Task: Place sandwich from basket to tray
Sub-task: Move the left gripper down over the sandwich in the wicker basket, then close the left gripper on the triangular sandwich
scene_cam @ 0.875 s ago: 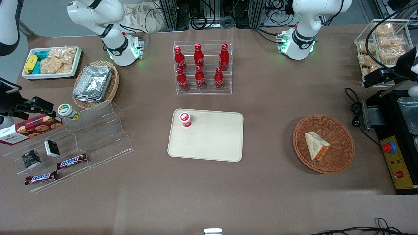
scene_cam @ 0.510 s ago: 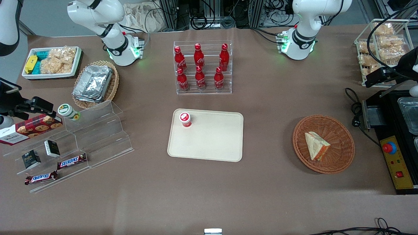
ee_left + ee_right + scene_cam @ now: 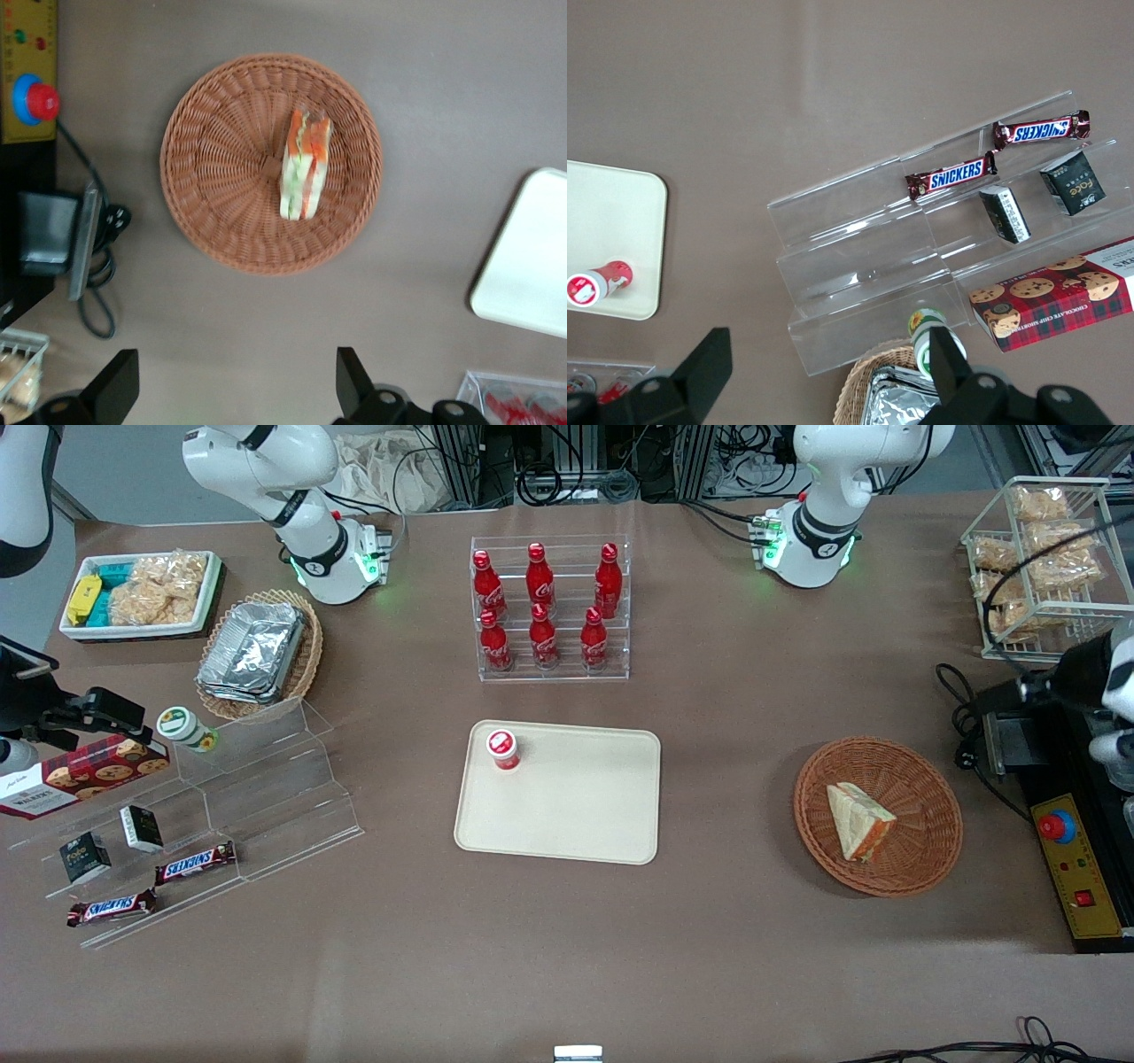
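Hovering pincer [image 3: 232, 390] spread wide, empty, sandwich [image 3: 305, 165] in basket [image 3: 213, 221] well below, apart.

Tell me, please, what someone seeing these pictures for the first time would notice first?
Probably the sandwich, lying alone in the round reddish-brown basket toward the working arm's end of the table. Next, the cream tray at the middle, bare but for a small red-capped cup in one corner, with a rack of red cola bottles farther from the camera. The gripper hovers high above the table beside the basket, fingers open.
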### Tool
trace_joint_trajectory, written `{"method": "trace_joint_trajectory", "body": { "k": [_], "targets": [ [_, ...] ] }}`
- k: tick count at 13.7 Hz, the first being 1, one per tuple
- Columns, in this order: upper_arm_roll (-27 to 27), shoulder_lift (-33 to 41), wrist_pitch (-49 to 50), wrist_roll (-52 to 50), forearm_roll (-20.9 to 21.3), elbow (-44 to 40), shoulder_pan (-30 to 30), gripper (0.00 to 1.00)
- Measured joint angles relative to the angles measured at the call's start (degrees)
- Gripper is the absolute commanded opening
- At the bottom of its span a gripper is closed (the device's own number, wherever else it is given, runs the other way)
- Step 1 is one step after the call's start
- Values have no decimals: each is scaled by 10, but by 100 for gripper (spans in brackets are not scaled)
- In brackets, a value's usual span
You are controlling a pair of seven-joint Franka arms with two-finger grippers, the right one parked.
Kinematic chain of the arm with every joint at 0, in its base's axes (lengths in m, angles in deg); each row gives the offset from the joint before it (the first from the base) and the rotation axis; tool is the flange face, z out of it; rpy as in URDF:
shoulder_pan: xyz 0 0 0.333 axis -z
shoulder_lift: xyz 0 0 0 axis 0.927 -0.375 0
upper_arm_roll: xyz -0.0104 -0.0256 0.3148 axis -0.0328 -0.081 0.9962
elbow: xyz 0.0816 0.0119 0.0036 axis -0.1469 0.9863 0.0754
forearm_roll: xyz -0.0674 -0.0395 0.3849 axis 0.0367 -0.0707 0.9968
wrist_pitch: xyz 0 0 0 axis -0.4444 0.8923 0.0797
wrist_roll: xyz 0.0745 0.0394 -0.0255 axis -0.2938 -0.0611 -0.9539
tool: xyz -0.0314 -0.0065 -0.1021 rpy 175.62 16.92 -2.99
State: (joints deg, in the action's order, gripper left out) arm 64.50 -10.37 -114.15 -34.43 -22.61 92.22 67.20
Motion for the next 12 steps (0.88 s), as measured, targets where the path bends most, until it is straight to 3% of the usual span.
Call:
{"method": "trace_joint_trajectory", "body": {
  "k": [6,12],
  "targets": [
    [-10,-115,-179,0,-4,66,8,100],
    [-27,-202,-298,0,-27,74,18,100]
  ]
}}
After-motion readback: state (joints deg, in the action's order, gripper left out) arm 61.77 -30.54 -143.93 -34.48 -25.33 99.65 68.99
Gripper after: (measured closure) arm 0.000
